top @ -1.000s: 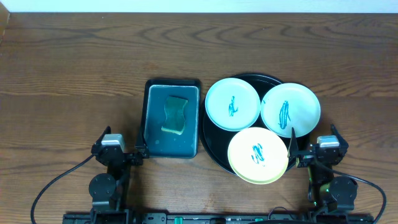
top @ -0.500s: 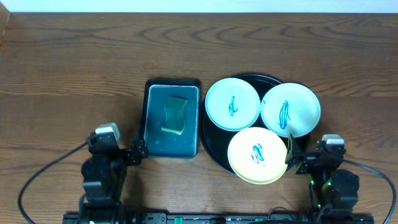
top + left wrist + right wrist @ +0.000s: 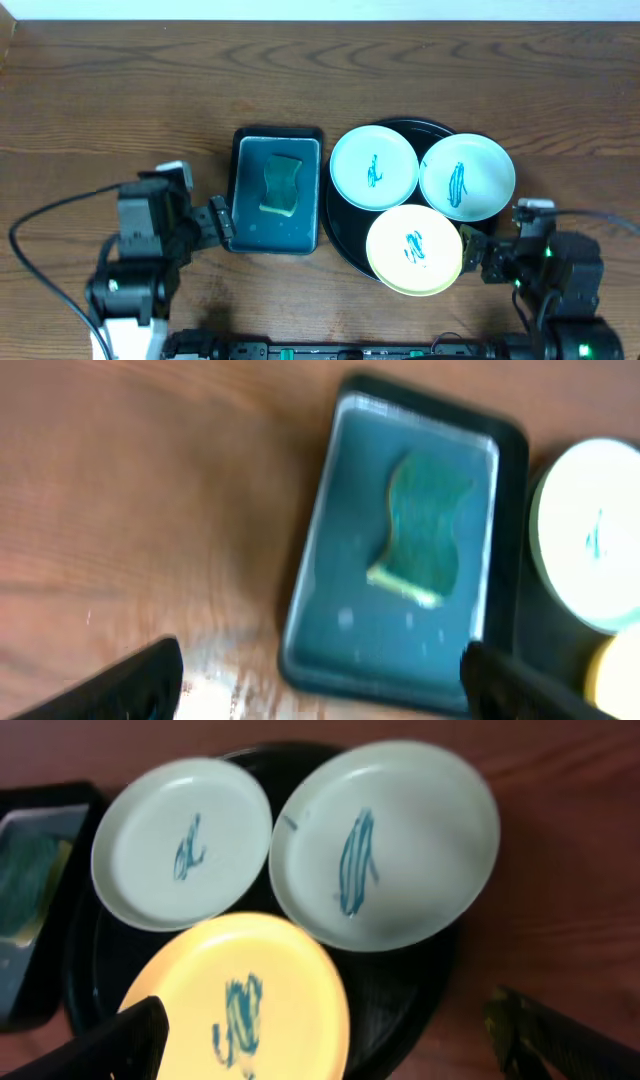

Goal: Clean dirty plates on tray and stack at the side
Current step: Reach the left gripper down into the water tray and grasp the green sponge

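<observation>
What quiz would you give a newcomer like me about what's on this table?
1. True or false: the mint plate, the white plate and the yellow plate on the black tray all carry teal scribbles.
2. The sponge lies: A in the teal tray; B on the black tray; C on a plate.
3. Which plate lies nearest the teal tray?

Key: 1 true; 2 A; 3 the mint plate.

mint plate (image 3: pixel 373 167), white plate (image 3: pixel 467 177), yellow plate (image 3: pixel 414 249), teal-scribbled, on black tray (image 3: pixel 345 245)
</observation>
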Tool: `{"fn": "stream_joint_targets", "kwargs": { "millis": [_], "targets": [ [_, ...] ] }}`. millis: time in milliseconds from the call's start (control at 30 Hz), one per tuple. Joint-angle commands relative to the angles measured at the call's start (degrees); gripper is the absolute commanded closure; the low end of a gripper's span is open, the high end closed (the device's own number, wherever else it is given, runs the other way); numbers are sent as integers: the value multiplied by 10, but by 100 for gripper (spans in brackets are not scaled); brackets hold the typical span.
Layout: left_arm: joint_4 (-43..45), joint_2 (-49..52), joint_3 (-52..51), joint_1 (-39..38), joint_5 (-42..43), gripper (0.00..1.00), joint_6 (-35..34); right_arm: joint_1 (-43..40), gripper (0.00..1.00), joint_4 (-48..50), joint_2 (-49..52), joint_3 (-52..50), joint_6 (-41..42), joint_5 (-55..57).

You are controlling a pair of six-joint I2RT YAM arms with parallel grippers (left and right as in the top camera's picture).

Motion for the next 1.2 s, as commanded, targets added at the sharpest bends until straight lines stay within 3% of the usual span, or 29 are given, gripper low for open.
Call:
{"fn": "stream_joint_targets", "kwargs": {
  "millis": [0, 100, 300, 767, 933, 1167],
  "targets": [
    [-51, 47, 71, -1, 18, 11, -3, 6, 1, -26, 57, 46, 3, -19],
    [-88, 78, 99, -1, 19, 11, -3, 6, 1, -54, 103, 70, -6, -20],
    [-81, 95, 99, -1, 26, 11, -9, 6, 1, -58, 143, 77, -4, -117],
    [101, 113, 99, -8, 59, 11, -34, 6, 1, -50, 150, 77, -17, -108],
    [130, 164, 99, -52, 34, 13, -33, 6, 6, -44, 151, 77, -17, -108],
    [148, 279, 99, -134, -49, 23, -31, 6, 7, -44, 151, 77, -17, -107]
  ]
}}
